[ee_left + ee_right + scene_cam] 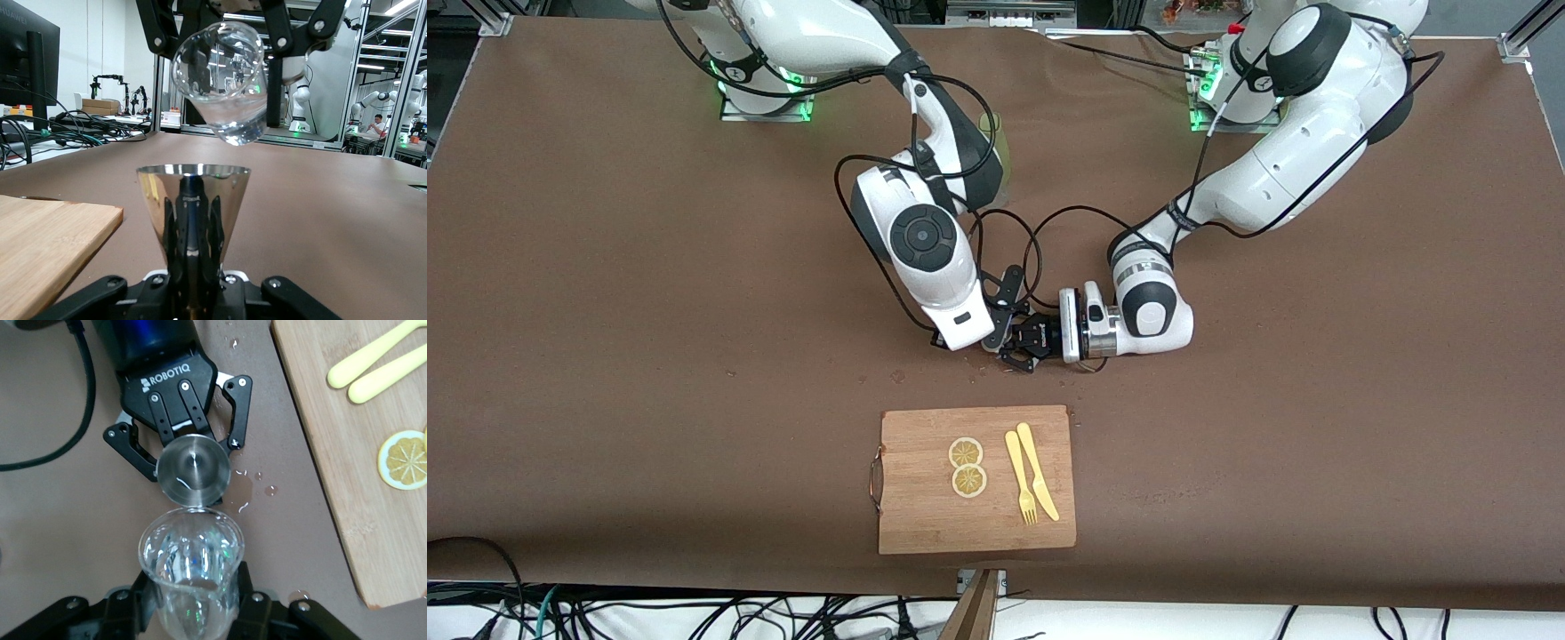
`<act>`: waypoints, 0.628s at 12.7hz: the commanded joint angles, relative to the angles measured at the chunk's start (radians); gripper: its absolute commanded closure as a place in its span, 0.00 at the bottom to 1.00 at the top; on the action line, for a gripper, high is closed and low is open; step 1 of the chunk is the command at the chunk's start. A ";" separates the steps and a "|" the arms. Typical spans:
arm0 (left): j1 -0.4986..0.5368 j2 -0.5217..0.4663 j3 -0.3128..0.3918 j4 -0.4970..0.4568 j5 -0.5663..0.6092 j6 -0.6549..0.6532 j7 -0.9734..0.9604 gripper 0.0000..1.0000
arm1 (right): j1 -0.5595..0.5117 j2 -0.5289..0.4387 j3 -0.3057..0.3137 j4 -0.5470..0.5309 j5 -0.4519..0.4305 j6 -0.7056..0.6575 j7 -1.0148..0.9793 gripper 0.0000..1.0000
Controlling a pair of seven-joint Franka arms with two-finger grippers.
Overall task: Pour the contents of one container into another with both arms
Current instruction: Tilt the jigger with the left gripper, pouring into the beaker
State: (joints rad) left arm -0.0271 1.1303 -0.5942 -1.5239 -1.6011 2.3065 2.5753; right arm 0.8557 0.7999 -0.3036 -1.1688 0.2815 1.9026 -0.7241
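Observation:
My left gripper (1040,340) is shut on the stem of a shiny steel cone-shaped cup (193,197), held upright just over the brown table. My right gripper (1003,331) is shut on a clear glass (191,550) with water in it. The glass (223,83) hangs tilted over the steel cup (193,468), its lip well above the cup's rim. The right wrist view shows my right gripper (193,603) round the glass's lower part and my left gripper (175,393) under the cup. In the left wrist view my left gripper (193,280) sits below the cup. Small water drops (241,495) lie on the table beside the cup.
A wooden cutting board (925,516) lies nearer the front camera than the grippers, bearing two lemon slices (967,467) and a yellow fork and knife (1032,471). A pale green cup (996,147) stands partly hidden by the right arm, near the bases.

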 commanded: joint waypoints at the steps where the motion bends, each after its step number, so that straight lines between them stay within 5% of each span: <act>1: -0.008 0.020 -0.009 0.028 -0.034 0.008 0.037 1.00 | 0.014 0.010 -0.011 0.035 -0.041 -0.010 0.015 0.66; 8: -0.008 0.020 -0.010 0.028 -0.039 0.008 0.037 1.00 | 0.028 0.015 -0.012 0.043 -0.105 -0.016 0.015 0.66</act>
State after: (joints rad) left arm -0.0274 1.1365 -0.5942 -1.5213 -1.6011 2.3065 2.5781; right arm 0.8703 0.8013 -0.3039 -1.1604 0.2017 1.9035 -0.7241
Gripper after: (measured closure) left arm 0.916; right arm 0.507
